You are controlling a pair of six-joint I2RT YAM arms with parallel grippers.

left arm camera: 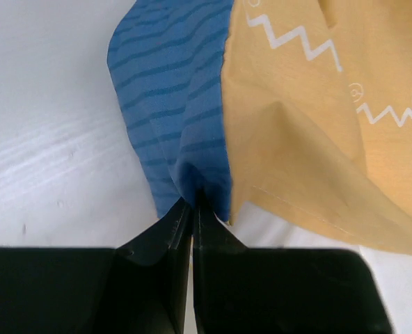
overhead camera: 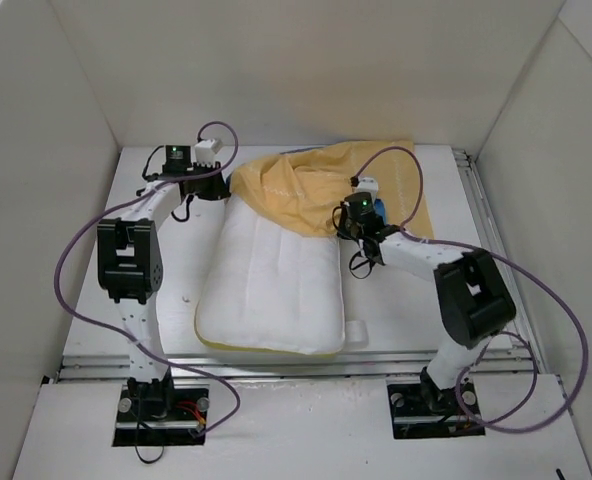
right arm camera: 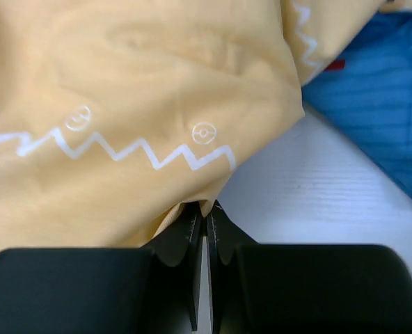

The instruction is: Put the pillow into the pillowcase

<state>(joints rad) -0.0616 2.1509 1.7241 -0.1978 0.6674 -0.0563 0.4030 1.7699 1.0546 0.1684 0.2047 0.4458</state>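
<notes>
Dragging the pillowcase (overhead camera: 311,185) further over the pillow (overhead camera: 271,290) is where I judge the trouble could start: the cloth is thin, each pair of jaws holds only a small pinch of it, and a hard pull against the soft bulk of the pillow could slide the fabric out of the grip. The pillow lies loose on the counter (overhead camera: 406,320) with nothing holding it, so it may also skid towards the near edge along with the case instead of going in. The two pinches seem to be on different faces, blue on the left and yellow on the right, and an uneven pull could twist the mouth and bunch it against a corner of the pillow. In the left wrist view the left jaws are pressed together on a fold of the blue striped side of the pillowcase (left arm camera: 178,125), which rises straight out of their tips, with the yellow side just beside it. In the right wrist view the right jaws are likewise clamped on the hem of the yellow side (right arm camera: 122,104). From above, the pillowcase lies crumpled at the far middle of the counter, spanning the gap between the two pairs of jaws and covering the pillow's far end; the rest of the pillow stretches bare towards the arm bases.
</notes>
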